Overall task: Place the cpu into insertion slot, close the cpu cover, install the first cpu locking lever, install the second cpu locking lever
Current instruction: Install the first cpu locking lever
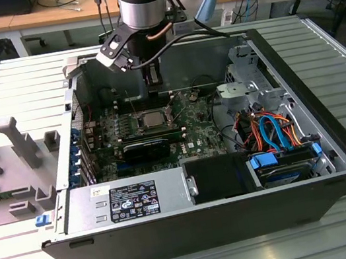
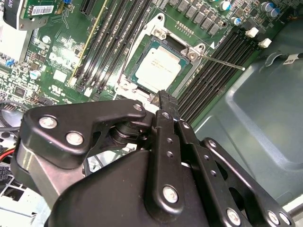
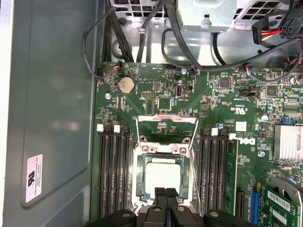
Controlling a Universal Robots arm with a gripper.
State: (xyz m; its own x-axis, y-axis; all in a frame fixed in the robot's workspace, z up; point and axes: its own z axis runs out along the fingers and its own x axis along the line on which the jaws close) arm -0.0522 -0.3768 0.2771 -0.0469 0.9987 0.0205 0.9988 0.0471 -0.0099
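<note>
The cpu (image 3: 163, 177) lies flat in the insertion slot (image 3: 140, 175) on the green board, its silver-grey top also showing in the second wrist view (image 2: 158, 68). The cpu cover (image 3: 163, 150), a silvery frame, stands swung open, clear of the chip. Two thin wire levers (image 3: 138, 130) stand swung away from the socket, and one lever (image 2: 222, 61) sticks out sideways past the socket. My gripper (image 3: 166, 191) hangs just above the socket's near edge, shut with nothing between its fingers. In the exterior view the gripper (image 1: 153, 79) is inside the case, behind the socket (image 1: 151, 118).
The black case wall (image 1: 210, 227) and power supply (image 1: 132, 200) stand in front of the board. Black memory slots (image 3: 113, 170) flank the socket. Cables (image 1: 270, 129) and a drive cage (image 1: 248, 79) fill the exterior view's right. A grey fixture (image 1: 17, 140) sits outside the case.
</note>
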